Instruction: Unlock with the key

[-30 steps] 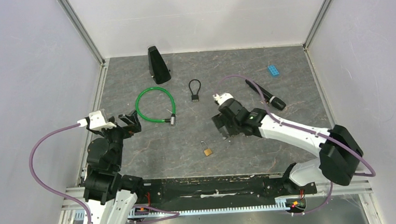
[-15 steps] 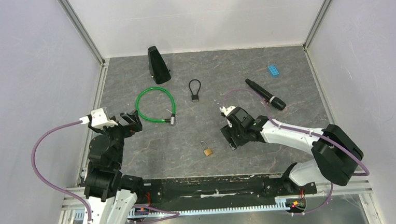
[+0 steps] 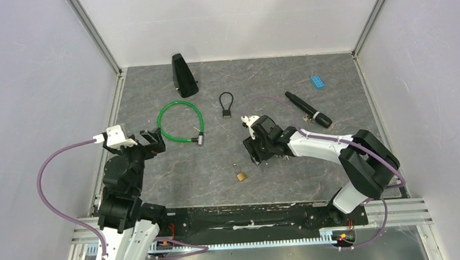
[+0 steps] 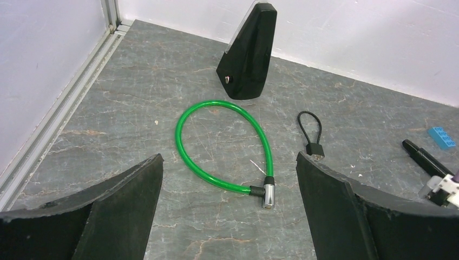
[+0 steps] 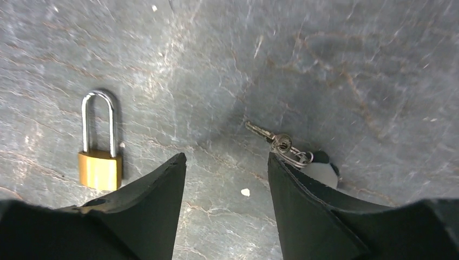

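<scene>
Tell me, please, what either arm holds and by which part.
Nothing is held. The left jaws and the right jaws both stand apart with nothing between them; the key lies on the table just past the right jaws.

At least eight loose things on the table — three are locks: one brass padlock, one green cable lock, one black loop lock. Then one key, and toward the back edge one black wedge, one blue brick, one black microphone with a small thing beside it.
</scene>
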Controlling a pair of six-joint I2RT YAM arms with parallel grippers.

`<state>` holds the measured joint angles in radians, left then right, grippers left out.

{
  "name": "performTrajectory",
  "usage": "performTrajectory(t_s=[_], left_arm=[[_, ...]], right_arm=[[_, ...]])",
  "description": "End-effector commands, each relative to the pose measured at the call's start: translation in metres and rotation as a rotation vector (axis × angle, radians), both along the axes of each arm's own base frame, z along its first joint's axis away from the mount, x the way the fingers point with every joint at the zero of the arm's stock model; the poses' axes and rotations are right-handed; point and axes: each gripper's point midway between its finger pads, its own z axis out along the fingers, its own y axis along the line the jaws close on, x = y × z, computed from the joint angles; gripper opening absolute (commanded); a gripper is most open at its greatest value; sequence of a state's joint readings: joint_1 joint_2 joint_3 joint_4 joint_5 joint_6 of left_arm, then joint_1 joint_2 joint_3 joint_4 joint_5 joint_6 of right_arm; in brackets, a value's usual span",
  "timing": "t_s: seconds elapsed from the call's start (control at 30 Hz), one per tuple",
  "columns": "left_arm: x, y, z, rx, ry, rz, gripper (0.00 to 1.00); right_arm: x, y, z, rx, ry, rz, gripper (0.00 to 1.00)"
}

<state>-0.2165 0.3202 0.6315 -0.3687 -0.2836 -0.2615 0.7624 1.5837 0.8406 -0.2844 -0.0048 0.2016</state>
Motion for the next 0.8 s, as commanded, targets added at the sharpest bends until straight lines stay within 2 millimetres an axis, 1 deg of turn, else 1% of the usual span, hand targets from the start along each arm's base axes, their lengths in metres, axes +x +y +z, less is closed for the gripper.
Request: performTrajectory(t_s=[0.0,0.07,0.27,0.37,0.47,0.53,0.67,0.77], left_arm=[[0.002,-0.002,0.002,-0.003,-0.004,-0.010,0.97],[0.001,-0.002,0.002,-0.002,-0.005,-0.009,0.97],[0.001,-0.003,0.003,-0.003,-0.009,-0.014,0.97],[0.001,-0.003,0.002,-0.002,-0.007,-0.015,0.97],[0.002,-0.004,0.002,-0.002,-0.008,-0.019,0.97],[0.002,-0.004,0.002,-0.001,-0.006,-0.020,0.97],[0.002,-0.005,0.002,-0.002,-0.005,-0.026,0.97],[0.002,-0.006,0.001,0.000,-0.004,-0.030,0.97]], right_arm=[[0.033,0.013,0.037,0.044,-0.136,0.021,0.61],[0.037,0.001,0.040,0.021,-0.153,0.009,0.62],[0.042,-0.043,0.049,-0.052,-0.218,-0.016,0.66],[0.042,-0.057,0.044,-0.086,-0.211,-0.005,0.66],[0.039,-0.062,0.034,-0.101,-0.179,0.026,0.66],[0.036,-0.064,0.024,-0.111,-0.149,0.034,0.67],[0.025,-0.057,0.006,-0.094,-0.069,0.070,0.65],[0.018,-0.056,-0.002,-0.087,-0.034,0.081,0.63]])
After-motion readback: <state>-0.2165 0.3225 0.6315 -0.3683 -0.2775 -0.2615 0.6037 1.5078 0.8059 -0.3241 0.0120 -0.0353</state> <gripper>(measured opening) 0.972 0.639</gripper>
